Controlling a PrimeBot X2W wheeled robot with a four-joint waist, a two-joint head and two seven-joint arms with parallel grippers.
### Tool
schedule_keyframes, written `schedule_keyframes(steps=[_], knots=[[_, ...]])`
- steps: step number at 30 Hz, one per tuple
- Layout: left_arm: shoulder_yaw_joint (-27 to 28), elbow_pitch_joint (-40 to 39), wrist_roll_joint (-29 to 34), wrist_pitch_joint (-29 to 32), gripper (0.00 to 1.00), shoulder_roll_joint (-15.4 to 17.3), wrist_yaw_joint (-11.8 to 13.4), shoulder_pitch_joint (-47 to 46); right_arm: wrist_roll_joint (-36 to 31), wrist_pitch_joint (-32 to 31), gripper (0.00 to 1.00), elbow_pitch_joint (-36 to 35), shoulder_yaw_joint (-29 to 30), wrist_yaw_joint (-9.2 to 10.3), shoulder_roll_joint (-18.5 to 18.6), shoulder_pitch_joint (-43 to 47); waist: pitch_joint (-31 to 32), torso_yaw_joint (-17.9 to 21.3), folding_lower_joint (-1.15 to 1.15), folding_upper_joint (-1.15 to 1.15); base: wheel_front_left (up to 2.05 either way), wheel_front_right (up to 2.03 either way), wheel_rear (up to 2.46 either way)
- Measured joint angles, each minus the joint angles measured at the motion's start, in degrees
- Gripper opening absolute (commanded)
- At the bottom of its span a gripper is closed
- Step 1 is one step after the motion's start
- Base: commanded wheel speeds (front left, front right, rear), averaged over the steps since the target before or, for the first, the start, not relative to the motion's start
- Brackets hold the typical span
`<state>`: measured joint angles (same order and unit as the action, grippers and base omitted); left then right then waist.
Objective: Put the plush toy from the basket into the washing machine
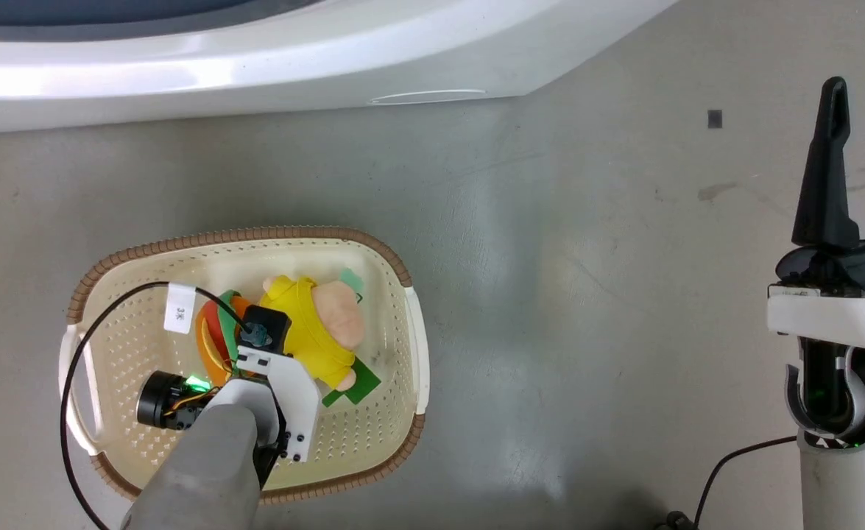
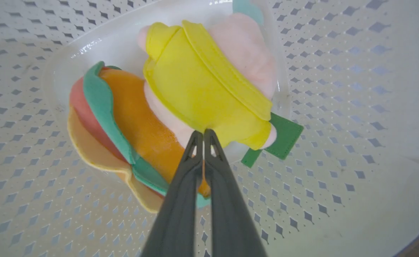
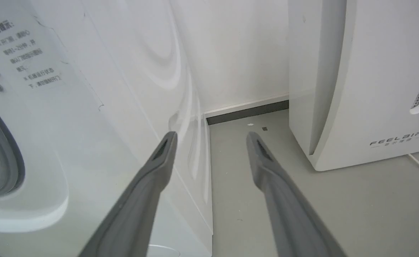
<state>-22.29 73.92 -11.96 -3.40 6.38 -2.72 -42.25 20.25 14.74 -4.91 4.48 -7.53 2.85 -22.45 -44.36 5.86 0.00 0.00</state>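
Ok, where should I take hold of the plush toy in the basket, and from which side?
Grip the yellow shirt at its hem, coming from straight above. The plush toy lies flat on the basket floor with walls all round, so side approaches look blocked, and the shirt's loose hem stands proud to pinch. The left tool is shut on that hem.

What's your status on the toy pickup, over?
Left gripper jaws shut on plush toy at yellow shirt. Toy lying in basket. Right gripper jaws open, idle by washing machine. Black cable loops across basket's left side.
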Motion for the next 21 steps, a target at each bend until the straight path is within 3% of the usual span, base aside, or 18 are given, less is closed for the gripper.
schedule_keyframes(steps=[10,21], knots=[[-1.25,0.03,-0.43,-6.31,0.00,0.21,-1.76,1.48,1.02,0.00,1.00,1.68,0.51,0.00,0.00,1.54,3.36,-0.30,0.00,0.00,0.00,0.00,0.00],[-2.77,-0.01,-1.40,-10.53,0.00,-1.33,-3.28,6.38,-0.55,0.00,1.00,3.68,1.78,0.00,0.00,6.89,11.94,-3.07,0.00,0.00,0.00,0.00,0.00]])
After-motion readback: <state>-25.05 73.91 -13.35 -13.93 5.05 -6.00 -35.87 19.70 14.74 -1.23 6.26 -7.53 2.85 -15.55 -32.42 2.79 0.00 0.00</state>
